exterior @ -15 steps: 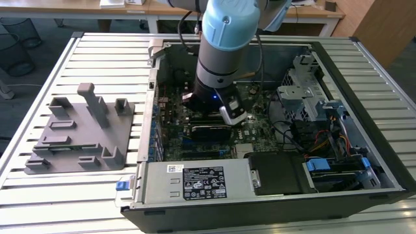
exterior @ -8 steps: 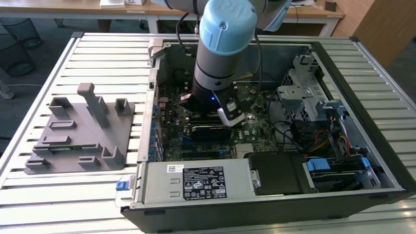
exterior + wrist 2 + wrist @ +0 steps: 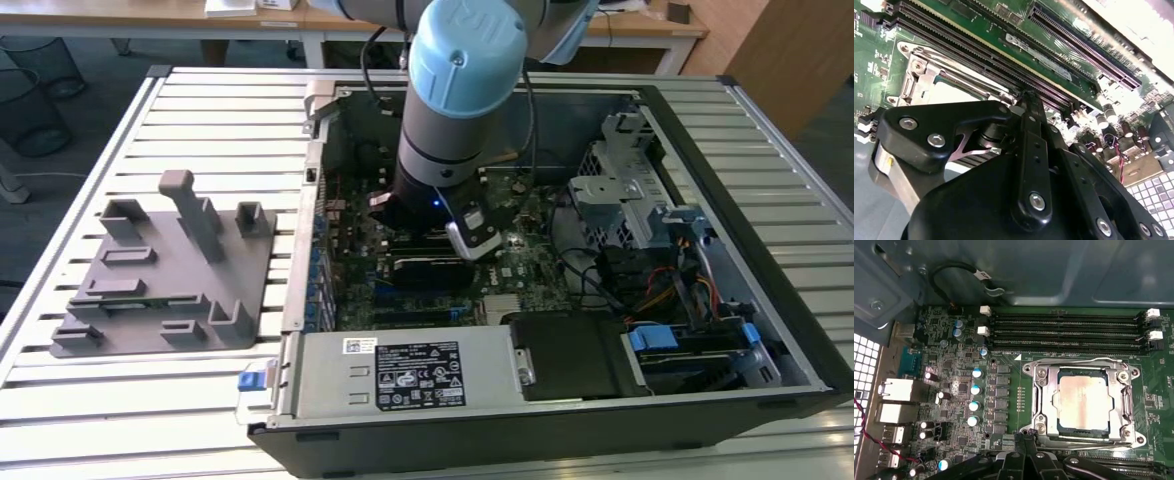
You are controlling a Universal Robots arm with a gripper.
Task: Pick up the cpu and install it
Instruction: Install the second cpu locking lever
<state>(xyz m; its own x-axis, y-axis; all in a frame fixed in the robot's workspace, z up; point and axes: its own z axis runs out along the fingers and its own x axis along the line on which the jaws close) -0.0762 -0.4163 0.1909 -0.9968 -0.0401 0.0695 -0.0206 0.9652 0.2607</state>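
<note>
In the first wrist view, the cpu (image 3: 1081, 402) lies flat in the motherboard's socket, its pale silvery top showing inside the open metal frame (image 3: 1039, 405). My gripper (image 3: 1025, 434) hangs just off the frame's near corner, fingers shut with nothing between them, and does not touch the chip. The second wrist view shows the closed fingertips (image 3: 1028, 97) over the memory slots beside the socket, with a pale patch of the cpu (image 3: 961, 94) beyond them. In the exterior view the arm (image 3: 447, 120) reaches down into the open computer case (image 3: 747, 200).
A grey plastic tray with upright posts (image 3: 160, 270) stands on the slatted table at the exterior view's left. Inside the case are memory slots (image 3: 1064, 330), capacitors (image 3: 974, 390), a silvery labelled power supply (image 3: 400, 375), a drive cage (image 3: 627, 190) and cables (image 3: 654, 290).
</note>
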